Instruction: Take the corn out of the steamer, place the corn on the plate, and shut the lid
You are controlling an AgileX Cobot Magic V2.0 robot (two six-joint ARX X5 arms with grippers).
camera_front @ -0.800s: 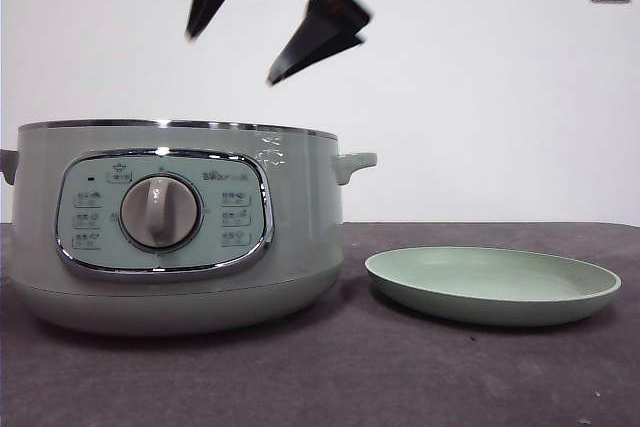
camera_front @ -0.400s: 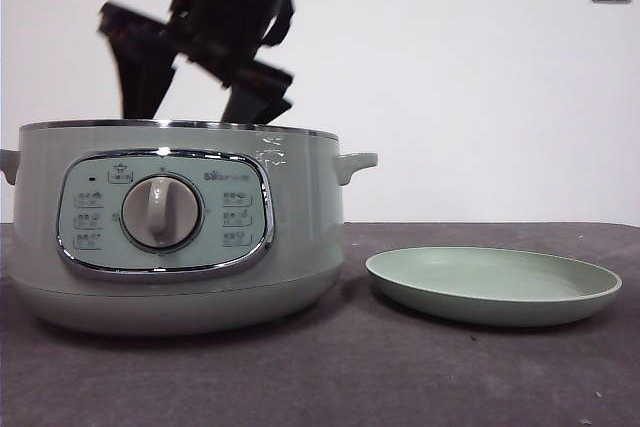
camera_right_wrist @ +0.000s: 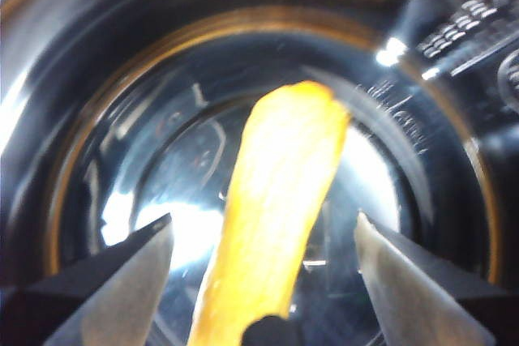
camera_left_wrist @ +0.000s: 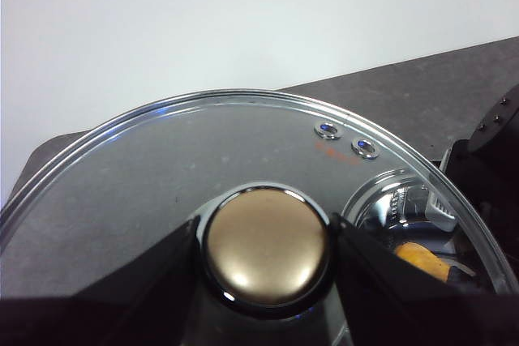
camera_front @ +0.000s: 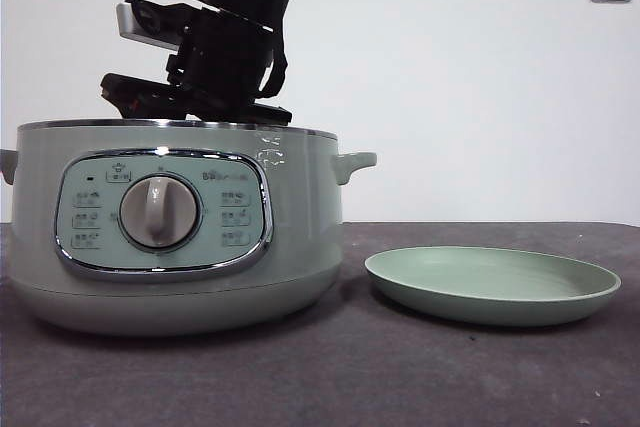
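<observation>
The corn point(camera_right_wrist: 276, 208) lies on the shiny bottom inside the steamer point(camera_front: 170, 227), between the spread jaws of the right hand point(camera_right_wrist: 263, 265), which has dipped below the chrome rim with open room on either side. The left hand point(camera_left_wrist: 268, 257) is clenched on the knob of the lid point(camera_left_wrist: 243, 143), held apart from the pot. The plate point(camera_front: 492, 285) sits empty just beside the steamer on the dark surface point(camera_front: 400, 377)
</observation>
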